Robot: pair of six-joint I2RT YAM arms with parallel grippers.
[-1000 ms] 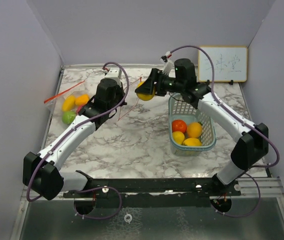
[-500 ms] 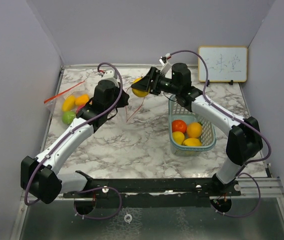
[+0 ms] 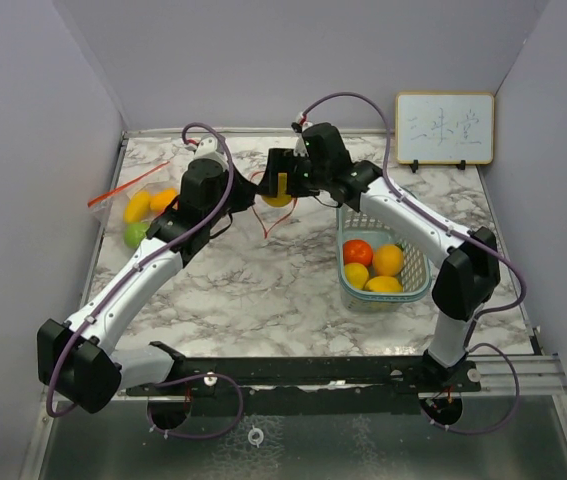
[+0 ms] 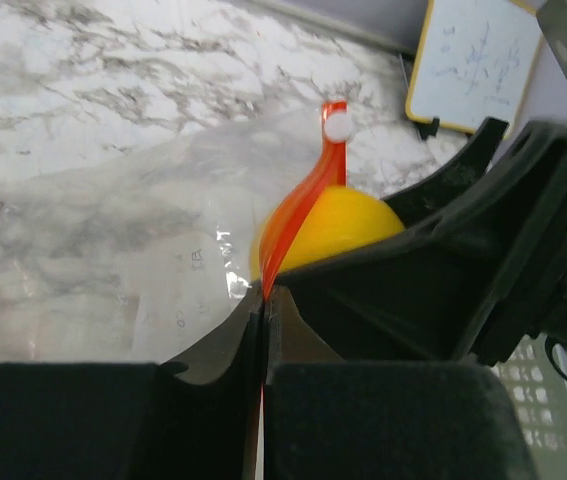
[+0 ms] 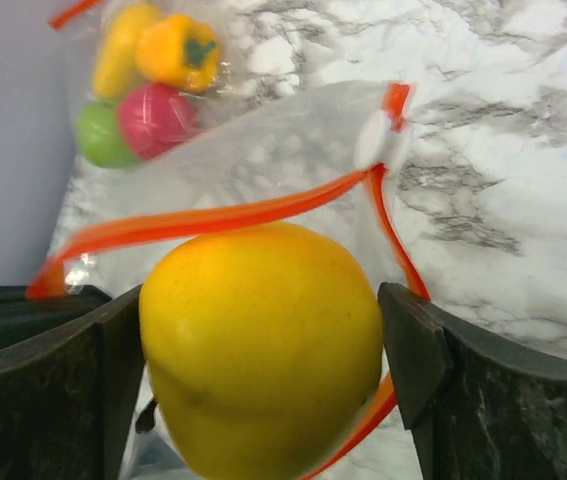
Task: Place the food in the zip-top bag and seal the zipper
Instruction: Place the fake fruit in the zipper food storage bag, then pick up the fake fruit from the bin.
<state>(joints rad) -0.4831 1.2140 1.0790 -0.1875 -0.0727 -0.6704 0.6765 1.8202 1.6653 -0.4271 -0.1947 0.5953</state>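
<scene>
My right gripper (image 3: 279,186) is opening around a round yellow fruit (image 5: 263,350) at the mouth of a clear zip-top bag (image 5: 263,160). The bag has an orange-red zipper strip (image 5: 213,218) and a white slider (image 5: 378,140). My left gripper (image 4: 265,295) is shut on the bag's zipper strip and holds that edge up; in the top view it (image 3: 246,200) is just left of the fruit (image 3: 279,190). The fruit also shows in the left wrist view (image 4: 333,225), behind the strip.
A second clear bag (image 3: 143,210) at the far left holds yellow, orange, green and pink fruits (image 5: 153,115). A pale green mesh basket (image 3: 415,270) at the right holds red, orange and yellow fruits (image 3: 388,260). A small whiteboard (image 3: 443,128) stands at the back right.
My right gripper has lowered the yellow fruit a little at the bag's mouth. My left gripper has shifted slightly left, still holding the bag's edge.
</scene>
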